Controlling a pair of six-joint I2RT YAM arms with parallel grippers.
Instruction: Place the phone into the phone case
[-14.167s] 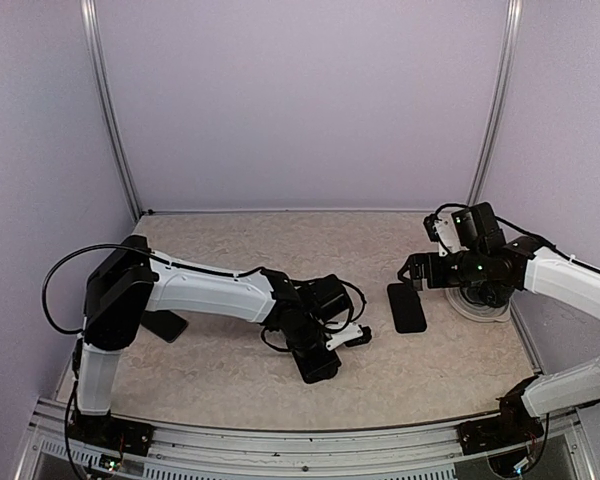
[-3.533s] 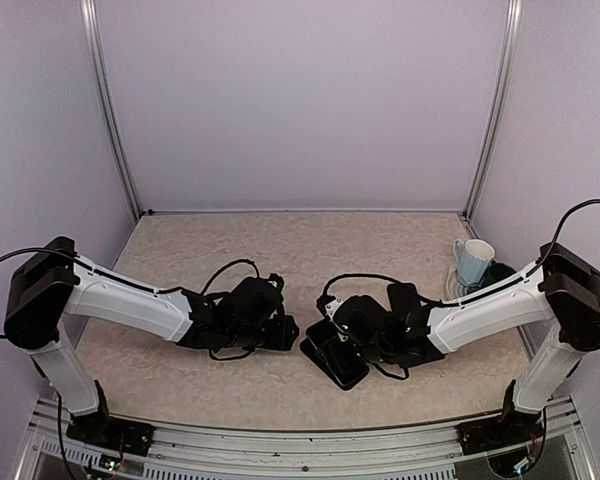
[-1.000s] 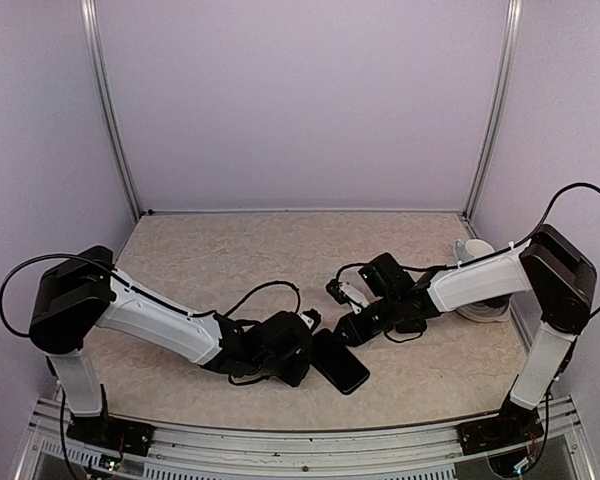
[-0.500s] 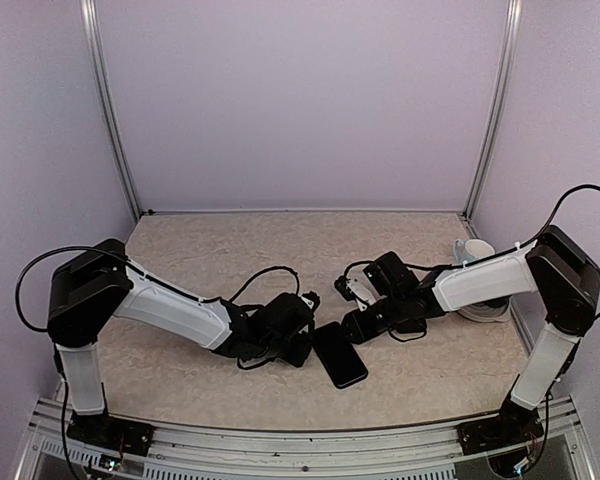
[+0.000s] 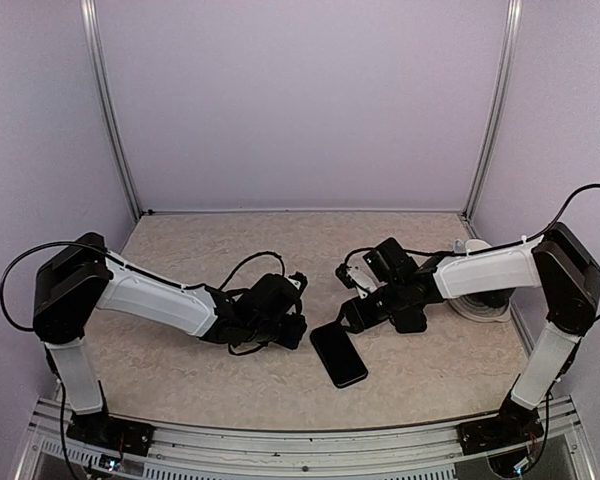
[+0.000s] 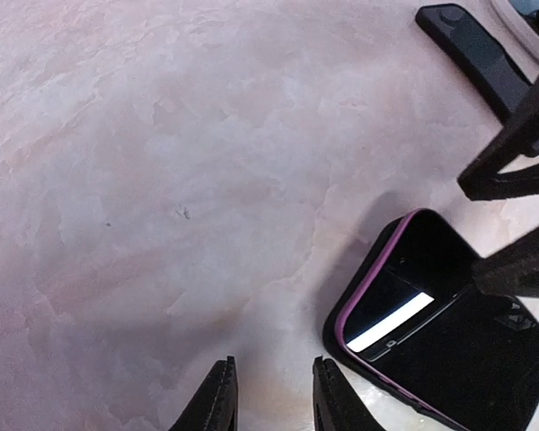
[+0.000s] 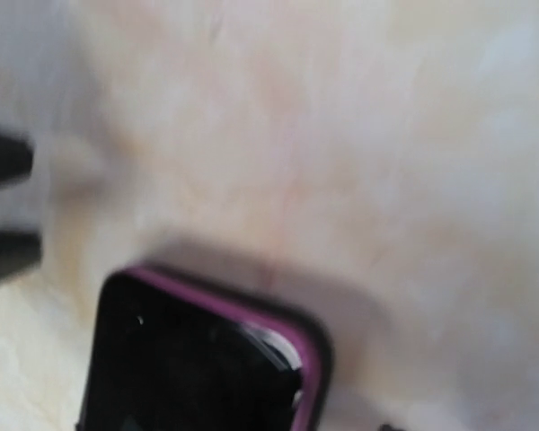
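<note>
Evidently the phone (image 6: pixel 449 359) already sat inside the phone case (image 6: pixel 368 269), whose purple rim ran round every edge in view. The pair lay flat on the worktop (image 6: pixel 162 180). From the left hand (image 6: pixel 272 400) it lay ahead and off to the right, close by, with bare worktop straight in front of the tips. That hand's fingers stood nearly together, a narrow gap between them, and gripped nothing.

The right hand (image 5: pixel 348 318) was the nearer one. Its dark fingers (image 6: pixel 512 162) stood spread apart over the short end of the cased phone, holding nothing, though I could not tell whether they touched the case. The phone's long axis ran slantwise to both hands' reach, with that short end turned toward their tips.

By my reading the fitting looked done, leaving at most a press on the near corner. Behind the right arm a mug (image 5: pixel 467 246) peeped out, its contents hidden.
</note>
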